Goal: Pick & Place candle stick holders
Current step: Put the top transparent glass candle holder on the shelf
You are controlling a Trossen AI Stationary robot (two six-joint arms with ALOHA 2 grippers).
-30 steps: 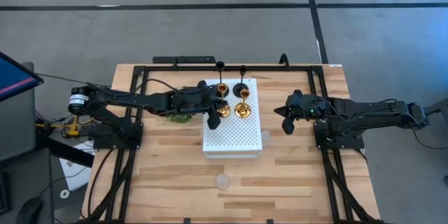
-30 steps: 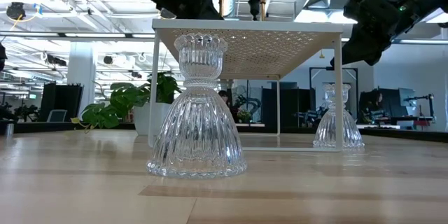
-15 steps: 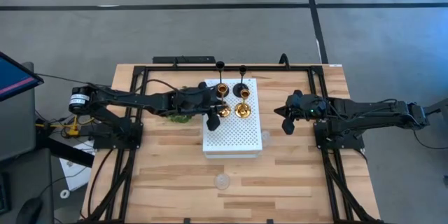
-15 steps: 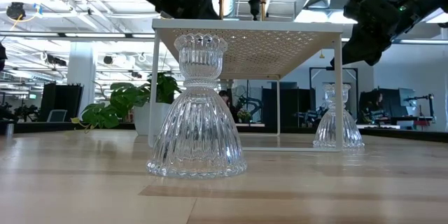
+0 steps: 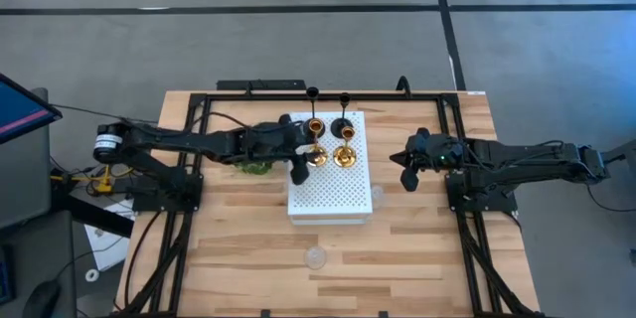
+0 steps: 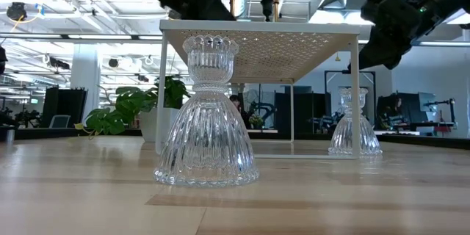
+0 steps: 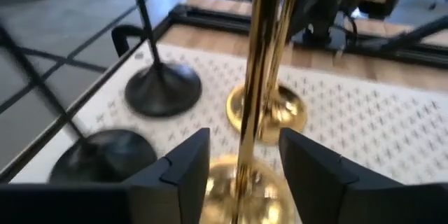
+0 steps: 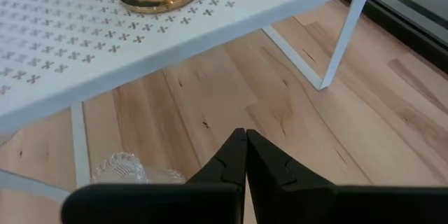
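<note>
Jaws of the left gripper (image 7: 241, 164) stand released on either side of a gold candle stick holder's stem (image 7: 260, 63), a gap on both sides that only the left wrist view shows; the high view shows that gripper (image 5: 297, 166) at the white perforated board's (image 5: 333, 194) left edge, with both gold holders (image 5: 345, 156) and both black holders (image 5: 343, 124) upright on the board's far half. Only the low view shows the two clear glass holders well: one (image 6: 206, 121) stands on the desk (image 6: 73, 191) in front of the board, the other (image 6: 354, 125) beside its right leg. Right gripper (image 8: 244, 155) hangs clenched and empty over the desk right of the board.
</note>
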